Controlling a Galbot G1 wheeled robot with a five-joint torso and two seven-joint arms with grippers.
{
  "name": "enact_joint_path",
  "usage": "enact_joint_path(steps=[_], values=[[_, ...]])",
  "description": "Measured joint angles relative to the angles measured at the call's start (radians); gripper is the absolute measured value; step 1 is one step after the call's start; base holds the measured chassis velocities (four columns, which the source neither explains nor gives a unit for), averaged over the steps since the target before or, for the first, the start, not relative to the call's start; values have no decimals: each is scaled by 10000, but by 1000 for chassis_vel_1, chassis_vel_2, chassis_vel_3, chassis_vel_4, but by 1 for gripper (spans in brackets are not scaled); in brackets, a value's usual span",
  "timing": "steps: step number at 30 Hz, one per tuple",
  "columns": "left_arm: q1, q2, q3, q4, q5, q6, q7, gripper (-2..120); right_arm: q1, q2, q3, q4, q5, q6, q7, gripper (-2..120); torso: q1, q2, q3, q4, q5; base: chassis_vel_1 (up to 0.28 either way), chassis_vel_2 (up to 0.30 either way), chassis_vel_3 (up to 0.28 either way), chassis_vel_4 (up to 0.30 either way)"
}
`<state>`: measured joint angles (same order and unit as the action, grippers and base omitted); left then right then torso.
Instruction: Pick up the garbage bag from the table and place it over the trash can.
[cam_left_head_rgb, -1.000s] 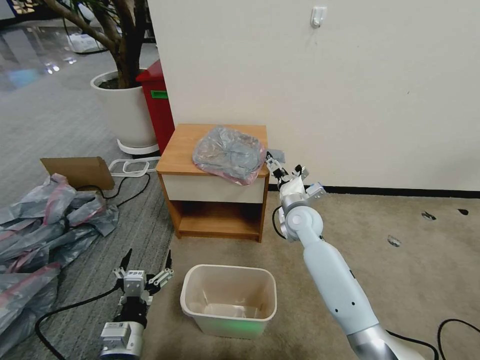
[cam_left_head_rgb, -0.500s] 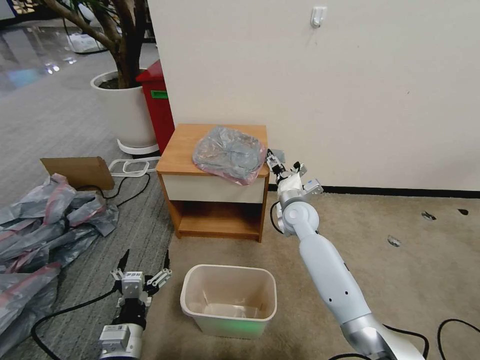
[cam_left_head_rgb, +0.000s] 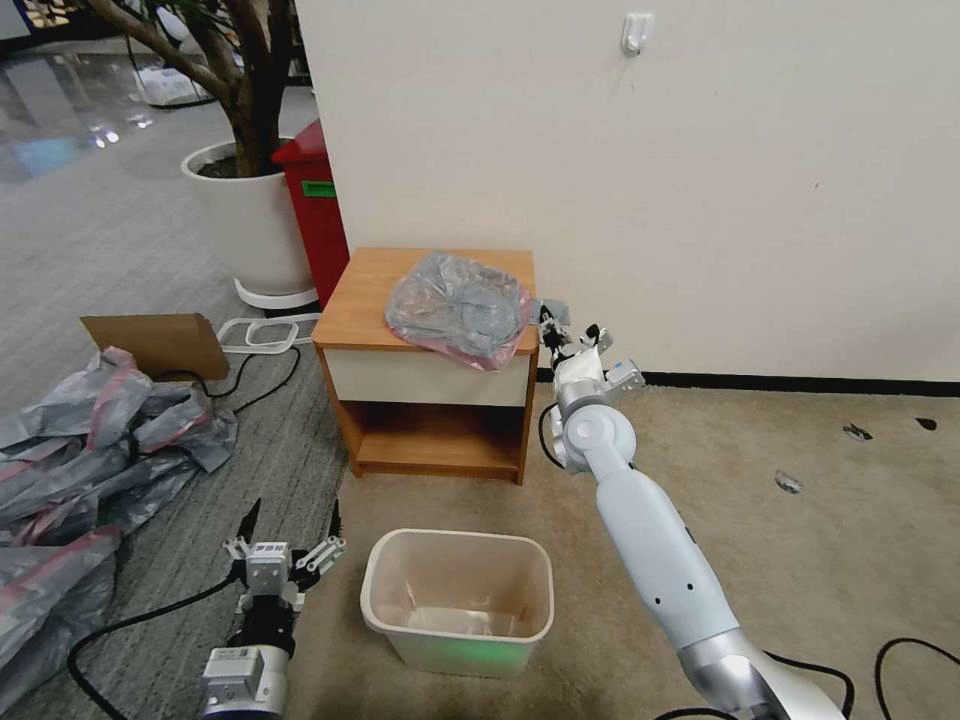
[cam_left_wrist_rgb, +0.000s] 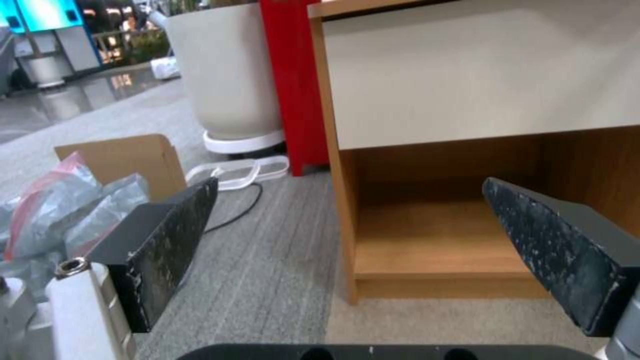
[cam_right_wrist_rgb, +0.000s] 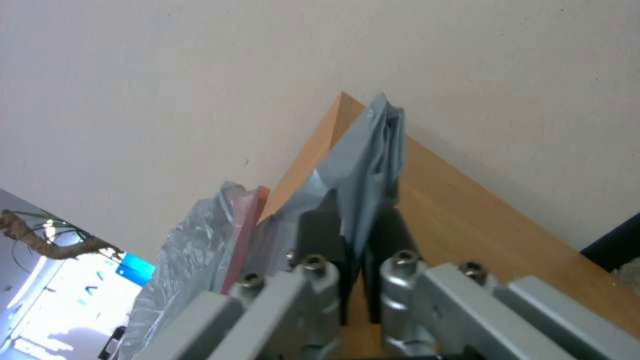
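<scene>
Right pincer (cam_right_wrist_rgb: 353, 235) seemingly around garbage bag (cam_left_head_rgb: 458, 305)

you're looking at an office or lobby corner set up like a room: beige carpet (cam_left_head_rgb: 850, 520) meets grey carpet (cam_left_head_rgb: 110, 260), a plain cream wall (cam_left_head_rgb: 650, 180) carries a hook (cam_left_head_rgb: 636, 32), and a potted tree (cam_left_head_rgb: 245, 200) stands before glossy floor (cam_left_head_rgb: 60, 110) and blue screens (cam_left_wrist_rgb: 40, 12).
</scene>
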<state>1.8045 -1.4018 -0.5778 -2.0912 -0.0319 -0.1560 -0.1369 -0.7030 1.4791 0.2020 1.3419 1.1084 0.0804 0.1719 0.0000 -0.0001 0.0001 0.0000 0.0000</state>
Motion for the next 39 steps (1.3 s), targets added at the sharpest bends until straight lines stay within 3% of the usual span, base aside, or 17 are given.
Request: enact_joint_path(steps=[5,14,17,24,32,39], values=[[-33,-3,-9,12,0,4,-23,98,-77,-86,-72,240,-64,26,96,0,0,0,0,0,1,0,0,0,0],[-51,-77,-76,12,4,17,-267,98,-654,-652,-500,1822,-188,-82,1482,0,0,0,-1,0,0,0,0,0,0],[-29,-139,-58,-8,41,17,-293,98,-1216,-1037,-860,3203,-349,-376,2361,0,-1,0,-2,0,1,0,0,0,0],[-6,-192,-32,-65,75,1,-305,98,-1988,-1631,-1280,4704,-530,-795,3382,0,0,2,-2,0,2,0,0,0,0],[-102,-270,-217,-694,-123,-47,-960,98,-3745,-2991,-2676,7342,-1264,-1581,6445,0,-2,3,-2,1,-1,0,0,0,0],[-18,-293,-521,-1363,-495,-14,-1167,98,-4921,-3829,-3983,8643,-1727,-1859,7268,0,-1,3,-2,0,2,0,0,0,0]])
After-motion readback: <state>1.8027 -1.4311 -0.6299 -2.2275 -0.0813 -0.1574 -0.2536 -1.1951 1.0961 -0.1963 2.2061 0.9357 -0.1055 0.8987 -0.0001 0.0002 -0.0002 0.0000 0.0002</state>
